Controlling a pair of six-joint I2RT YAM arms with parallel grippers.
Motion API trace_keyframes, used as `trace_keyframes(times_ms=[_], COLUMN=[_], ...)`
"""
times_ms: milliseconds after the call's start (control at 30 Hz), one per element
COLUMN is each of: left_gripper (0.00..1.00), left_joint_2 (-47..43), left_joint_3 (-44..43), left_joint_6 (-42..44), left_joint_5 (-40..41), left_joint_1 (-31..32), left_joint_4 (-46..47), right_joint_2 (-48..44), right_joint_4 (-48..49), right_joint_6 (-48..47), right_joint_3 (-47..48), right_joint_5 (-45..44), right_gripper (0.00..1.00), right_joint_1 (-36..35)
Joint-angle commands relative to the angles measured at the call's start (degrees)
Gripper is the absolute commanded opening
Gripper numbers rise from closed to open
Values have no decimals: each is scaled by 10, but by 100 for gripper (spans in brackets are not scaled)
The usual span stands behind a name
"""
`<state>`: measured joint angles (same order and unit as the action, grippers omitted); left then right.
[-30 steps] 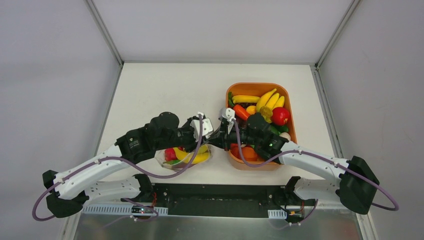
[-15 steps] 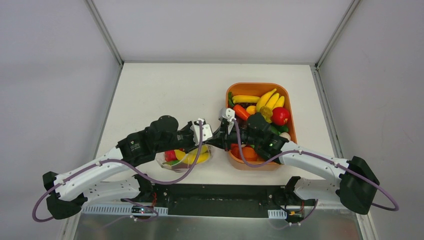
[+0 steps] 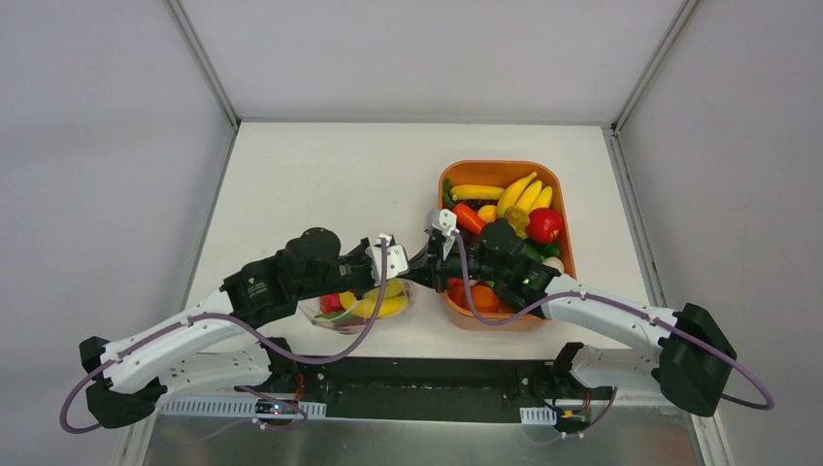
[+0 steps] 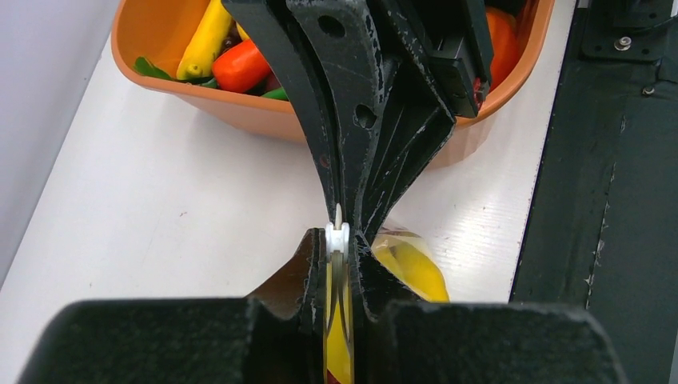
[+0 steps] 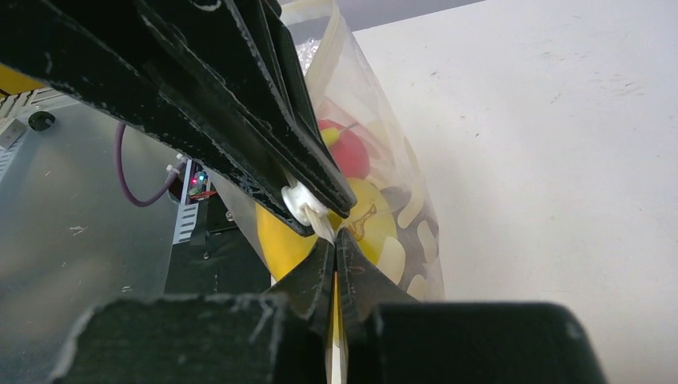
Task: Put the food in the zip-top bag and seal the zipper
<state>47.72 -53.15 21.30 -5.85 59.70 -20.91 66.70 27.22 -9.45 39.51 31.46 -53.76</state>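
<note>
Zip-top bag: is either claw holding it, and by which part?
Both. The left claw and right claw each pinch the zipper along the edge of the zip-top bag, tips facing.

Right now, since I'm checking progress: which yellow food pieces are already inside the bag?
The yellow ones inside the zip-top bag; the other yellow pieces lie in the orange tray.

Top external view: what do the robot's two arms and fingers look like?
The left arm and right arm match: white lower links, black joint housings and black wrists, each trailed by a looping purple cable. The fingers are black, tapered and scuffed, with round holes.
</note>
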Motion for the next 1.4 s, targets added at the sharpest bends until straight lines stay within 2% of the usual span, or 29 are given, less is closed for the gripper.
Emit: trace_keyframes(times_ms=[0,300,633,667,767,833,900,1167,1233,1367], left_gripper=[0,0,0,0,0,0,0,0,0,0], left_joint_2=[-22,-61,-49,-44,-22,-7,4,17,20,21], left_joint_3=[7,38,25,21,3,-10,-21,-40,-40,-36], left_joint_6=[0,-16,-22,-22,-23,-21,-18,-6,-3,-3], left_joint_5=[29,72,53,32,-7,-38,-64,-110,-113,-115], left_joint_1=[3,2,3,2,2,3,3,2,2,3], left_joint_4=[-10,-15,-9,-7,-9,-10,-12,-29,-37,-37], right_joint_2=[-14,-15,-16,-16,-16,-16,-13,-8,-9,-7], right_joint_4=[46,47,46,47,47,52,55,64,75,87], right_joint_6=[-3,-5,-19,-18,-18,-20,-24,-42,-42,-42], right_joint_3=[-3,-8,-13,-13,-13,-18,-21,-27,-31,-35], right_joint_5=[-21,-9,52,56,61,56,60,79,88,93], right_gripper=[0,0,0,4,30,40,45,46,43,31], right_joint_1=[4,18,19,18,18,19,19,19,18,18])
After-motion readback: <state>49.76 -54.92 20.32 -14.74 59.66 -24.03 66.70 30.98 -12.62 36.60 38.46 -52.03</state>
